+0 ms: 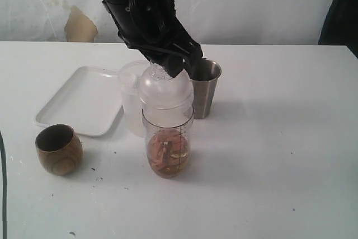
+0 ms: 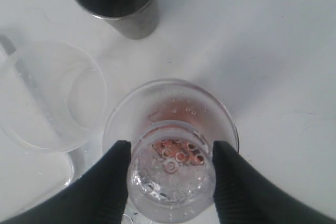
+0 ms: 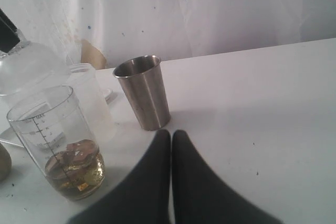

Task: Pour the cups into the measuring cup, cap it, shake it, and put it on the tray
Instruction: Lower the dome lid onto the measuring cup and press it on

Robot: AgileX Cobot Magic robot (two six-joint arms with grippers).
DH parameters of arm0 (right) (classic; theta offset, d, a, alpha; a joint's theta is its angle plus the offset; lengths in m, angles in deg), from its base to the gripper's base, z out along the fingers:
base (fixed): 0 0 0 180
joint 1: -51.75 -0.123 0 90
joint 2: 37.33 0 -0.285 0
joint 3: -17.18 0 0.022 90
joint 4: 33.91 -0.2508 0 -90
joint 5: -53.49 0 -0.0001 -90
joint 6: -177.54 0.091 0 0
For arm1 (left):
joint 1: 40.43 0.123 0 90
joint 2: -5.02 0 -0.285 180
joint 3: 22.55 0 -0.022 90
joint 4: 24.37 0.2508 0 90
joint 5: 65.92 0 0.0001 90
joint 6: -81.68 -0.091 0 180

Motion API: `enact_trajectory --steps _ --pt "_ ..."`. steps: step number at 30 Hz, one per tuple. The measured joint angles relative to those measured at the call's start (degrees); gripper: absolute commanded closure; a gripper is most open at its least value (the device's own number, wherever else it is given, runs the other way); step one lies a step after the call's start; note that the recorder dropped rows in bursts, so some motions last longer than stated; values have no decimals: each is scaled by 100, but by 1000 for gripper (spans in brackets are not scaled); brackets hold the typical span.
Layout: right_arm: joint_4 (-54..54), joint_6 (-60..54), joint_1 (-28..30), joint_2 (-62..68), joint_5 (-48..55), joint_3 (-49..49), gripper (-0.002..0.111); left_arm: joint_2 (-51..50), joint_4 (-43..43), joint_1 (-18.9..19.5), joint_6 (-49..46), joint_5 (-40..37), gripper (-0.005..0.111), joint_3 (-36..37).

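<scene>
Black fingers (image 2: pixel 113 177) of the left gripper (image 2: pixel 171 150) fill the near edge of its wrist view. The jaws stand partway apart and clamp the narrow crown of the clear dome cap (image 2: pixel 173 111). Straight below the jaws, the cap's wide skirt hangs over the mouth of the measuring cup (image 1: pixel 166 144), which stands upright on the white table (image 1: pixel 279 166). It holds a shallow amber liquid with orange pieces. From the right wrist view the cap looks just above the rim and not pressed home. Whether the two touch, I cannot tell.

Just beside the jaws stands the frosted plastic cup (image 1: pixel 130 102), and on their other side the steel tumbler (image 1: pixel 206 90), upright and apparently empty. Farther out past the frosted cup lies the tray (image 1: pixel 78 99), bare, and nearer the camera stands the wooden cup (image 1: pixel 59 149), upright and well apart from the jaws.

The right gripper (image 3: pixel 171 136) hovers well above the table, its jaws pressed together on nothing. The tumbler is well beyond its tips, ahead and to the left, and the measuring cup is off to one side.

Pouring looks finished, and capping is the step in hand. The next move calls for a straight descent with the skirt centred on the rim, then a firm press until it seats. The cup is light and unsupported, so an off-centre push could tip it. The right jaws would need to spread to steady it.
</scene>
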Motion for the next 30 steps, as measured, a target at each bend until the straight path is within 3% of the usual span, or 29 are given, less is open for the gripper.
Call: enact_trajectory --steps 9,30 --pt "0 0 0 0 0 0 108 15 -168 0 -126 52 107 432" --pt "0 0 0 0 0 0 108 -481 -302 0 -138 229 107 292"
